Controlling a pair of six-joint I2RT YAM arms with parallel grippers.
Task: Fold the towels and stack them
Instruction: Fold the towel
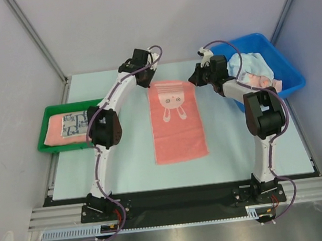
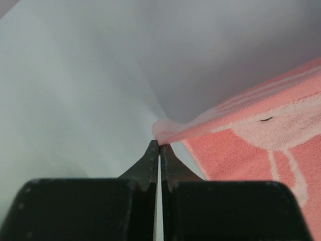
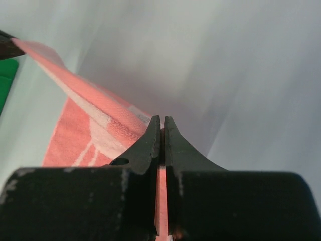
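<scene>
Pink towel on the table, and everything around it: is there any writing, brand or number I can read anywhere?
None: no legible text in any view.
pink towel: a white rabbit picture and stripes, no words.
patterned towel in the green tray: navy-and-white print, too small to tell if it holds letters.

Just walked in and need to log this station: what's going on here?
Two robot arms are working on a pink towel spread flat mid-table. The left gripper is shut on its far left corner and the right gripper on its far right corner, and the far edge appears raised. Folded towels lie in the green tray on the left. Crumpled towels sit in the blue bin on the right.
</scene>
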